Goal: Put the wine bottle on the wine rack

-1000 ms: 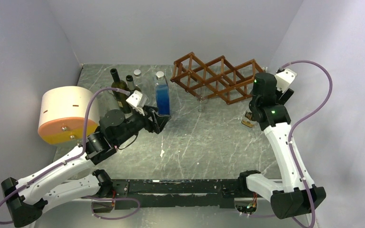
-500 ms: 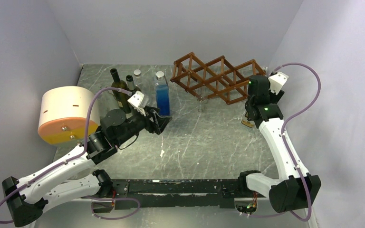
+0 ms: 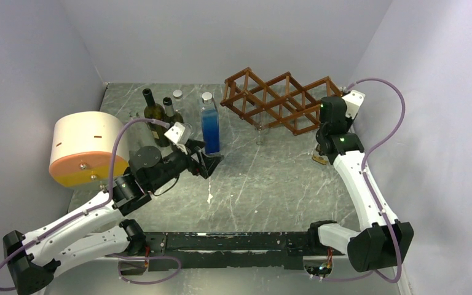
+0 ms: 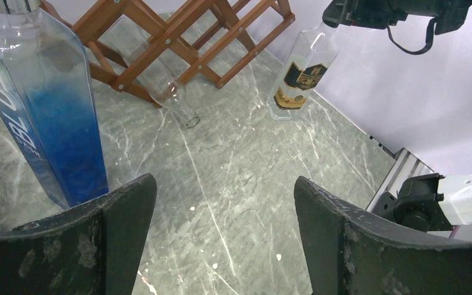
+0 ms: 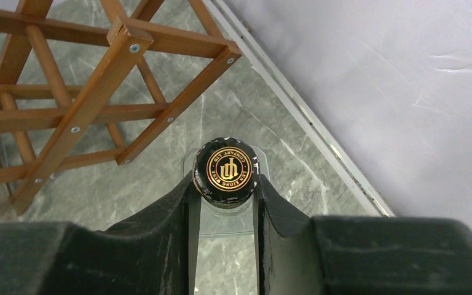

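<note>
The wine bottle (image 5: 226,172) is clear glass with a black-and-gold label and a black cap. It stands upright near the right wall (image 4: 298,77), just in front of the wine rack's right end. My right gripper (image 5: 224,184) is shut on its cap and neck from the side; in the top view the wrist hides all but the bottle's base (image 3: 319,160). The wine rack (image 3: 279,101) is a reddish-brown lattice at the back of the table (image 5: 67,104). My left gripper (image 4: 224,184) hovers open and empty over the table, just in front of a blue bottle (image 4: 49,110).
A clear bottle (image 4: 172,92) lies in the rack with its neck poking out. Two dark green bottles (image 3: 155,117) and a small white-capped one (image 3: 177,95) stand left of the blue bottle (image 3: 209,126). A cream and orange drum (image 3: 86,147) sits at the left. The right wall is close.
My right gripper has closed on the wine bottle's cap after moving down. My left gripper has opened further.
</note>
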You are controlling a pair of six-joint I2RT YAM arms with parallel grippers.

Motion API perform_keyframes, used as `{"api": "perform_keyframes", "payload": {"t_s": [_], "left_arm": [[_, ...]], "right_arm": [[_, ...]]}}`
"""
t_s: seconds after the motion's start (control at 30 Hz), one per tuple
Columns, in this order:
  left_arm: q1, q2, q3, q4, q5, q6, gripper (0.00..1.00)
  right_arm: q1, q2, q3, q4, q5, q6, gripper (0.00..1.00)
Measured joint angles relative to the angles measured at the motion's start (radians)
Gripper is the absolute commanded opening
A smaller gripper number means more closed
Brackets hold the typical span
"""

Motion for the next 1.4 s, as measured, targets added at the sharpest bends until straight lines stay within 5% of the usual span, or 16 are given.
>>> {"api": "perform_keyframes", "payload": {"t_s": [0.13, 0.67, 1.03, 1.4], "left_arm": [[0.000, -0.004, -0.014, 0.007, 0.016, 0.005, 1.00], [0.000, 0.191, -0.045, 0.205, 0.416, 0.108, 0.99], [-0.002, 0.240, -0.039, 0.227, 0.343, 0.083, 1.00], [-0.076, 0.288, -0.113, 0.293, 0.189, 0.073, 0.97]], "right_arm": [[0.011, -0.021, 0.002, -0.022, -0.048, -0.031, 0.05], [0.095, -0.177, 0.081, -0.222, -0.625, -0.173, 0.02], [0.132, -0.262, 0.049, -0.190, -1.184, -0.224, 0.00], [0.301, -0.177, 0.000, -0.035, -1.143, -0.111, 0.00]]}}
